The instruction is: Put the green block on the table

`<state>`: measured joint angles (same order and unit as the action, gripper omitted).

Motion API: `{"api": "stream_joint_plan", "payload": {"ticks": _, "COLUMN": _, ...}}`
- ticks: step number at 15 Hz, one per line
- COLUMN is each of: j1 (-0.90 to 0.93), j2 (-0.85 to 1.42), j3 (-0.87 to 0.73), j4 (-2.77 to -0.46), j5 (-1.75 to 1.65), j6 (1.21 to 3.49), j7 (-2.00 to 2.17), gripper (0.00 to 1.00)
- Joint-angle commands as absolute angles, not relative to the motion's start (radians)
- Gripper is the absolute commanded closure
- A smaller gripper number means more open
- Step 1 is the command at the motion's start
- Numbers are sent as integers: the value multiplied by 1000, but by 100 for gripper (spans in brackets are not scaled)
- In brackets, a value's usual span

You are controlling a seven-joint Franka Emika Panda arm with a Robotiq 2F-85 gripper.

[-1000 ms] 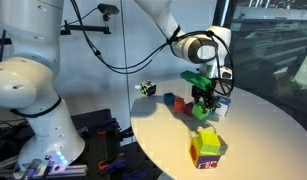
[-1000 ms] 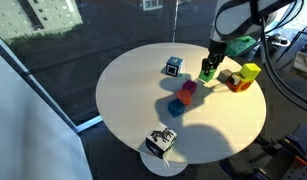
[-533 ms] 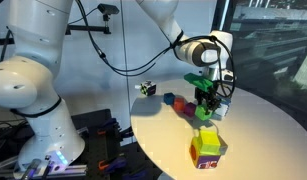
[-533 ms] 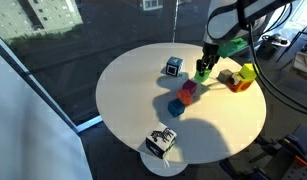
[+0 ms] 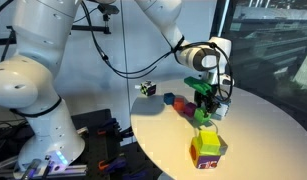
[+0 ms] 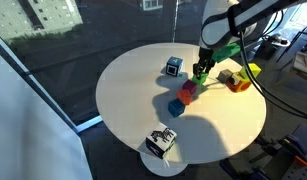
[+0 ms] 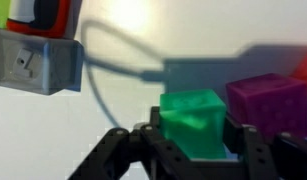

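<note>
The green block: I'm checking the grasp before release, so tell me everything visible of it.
The green block is a small plain cube, bright green, smooth, plastic-looking. It sits level between the dark fingers of the gripper, which close on two opposite sides. A magenta block lies close beside it on the white table; whether it touches either cannot be told.

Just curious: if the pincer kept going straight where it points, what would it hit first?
Probably the white table, straight beyond the green block that the pincer grips. The magenta block sits close beside; depth is unclear, so it might brush that.
</note>
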<state>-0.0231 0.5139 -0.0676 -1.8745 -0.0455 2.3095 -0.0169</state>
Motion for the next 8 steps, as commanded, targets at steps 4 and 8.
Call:
{"api": "stream_joint_plan", "payload": {"ticks": 4, "j1": -27, "j2": 520, "j3": -68, "j4": -1847, "j5": -54, "j6": 2267, "j7": 8, "gripper": 0}}
{"api": "stream_joint_plan", "payload": {"ticks": 8, "j1": -41, "j2": 479, "j3": -64, "j4": -1870, "j5": -43, "j6": 2239, "j7": -10, "gripper": 0}}
